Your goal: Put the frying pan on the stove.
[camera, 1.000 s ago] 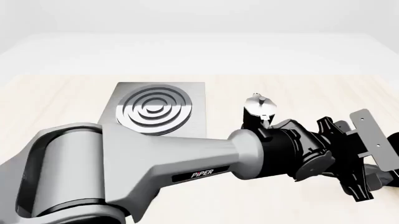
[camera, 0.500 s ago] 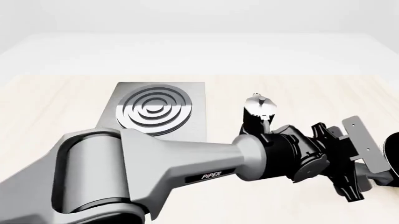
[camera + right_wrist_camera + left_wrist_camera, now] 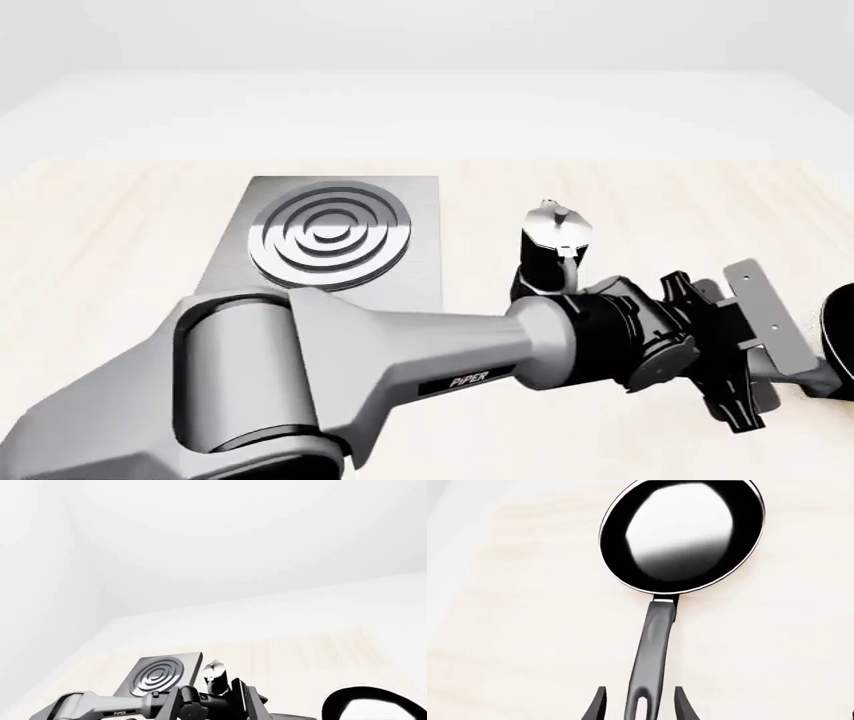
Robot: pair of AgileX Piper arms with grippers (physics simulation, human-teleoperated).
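Pan status first: the frying pan (image 3: 680, 535) lies flat on the light wooden table (image 3: 120, 230), not on the stove (image 3: 334, 240). In the front view you see only a sliver of its black rim at the far right edge, well apart from the stove, which sits toward the left of the table with its ringed burner bare. I judge the task barely begun: grasp, lift, carry and placement are all outstanding.

Your left gripper (image 3: 639, 707) is open. In the left wrist view its two dark fingertips (image 3: 597, 707) straddle the slotted end of the handle, one on each side, with a visible gap to the handle on both sides. Nothing is held. Whether the tips have reached the handle's height cannot be told from these pictures.

Your right gripper shows at the bottom of the right wrist view, open and holding nothing.

View differences: only the left wrist view shows the whole pan, the handle and the finger alignment. The front view hides the fingers behind the left arm's wrist but shows the stove and the moka pot (image 3: 550, 245) standing between stove and pan. The right wrist view shows the stove, the pot and part of the pan rim from afar, and confirms the spacing.
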